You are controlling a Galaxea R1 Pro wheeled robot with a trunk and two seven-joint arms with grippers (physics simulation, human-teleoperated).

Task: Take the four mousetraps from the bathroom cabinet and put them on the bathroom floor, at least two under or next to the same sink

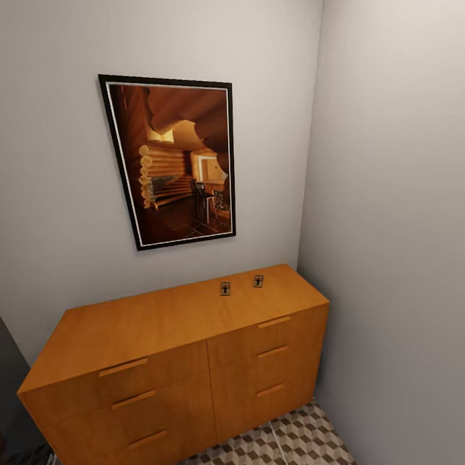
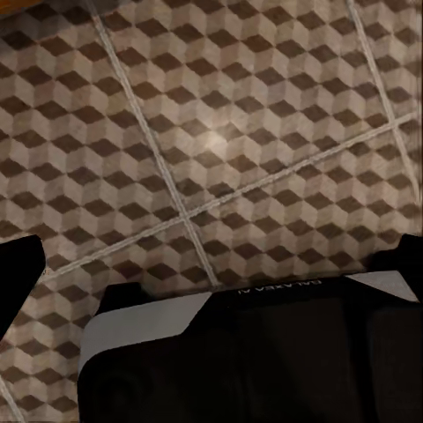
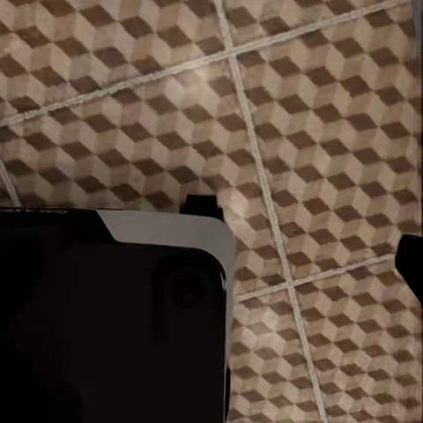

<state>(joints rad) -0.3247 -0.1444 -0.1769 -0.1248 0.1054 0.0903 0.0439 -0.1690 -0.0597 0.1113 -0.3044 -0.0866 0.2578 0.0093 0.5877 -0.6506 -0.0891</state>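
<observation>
Two mousetraps (image 1: 225, 288) (image 1: 258, 280) are lying on the cabinet (image 1: 162, 322) top near the corner, under a framed picture (image 1: 173, 159). Both wrist cameras are facing the bathroom floor (image 2: 220, 132); whether the grippers are apart or together, I cannot tell.

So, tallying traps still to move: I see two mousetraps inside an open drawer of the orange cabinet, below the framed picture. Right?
Not quite. The two mousetraps lie on top of the cabinet, near its back right; the head view shows its drawers all shut. They do sit below the framed picture.

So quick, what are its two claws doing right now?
Left gripper: cannot be told, its fingers hardly show.
Right gripper: cannot be told either.
</observation>
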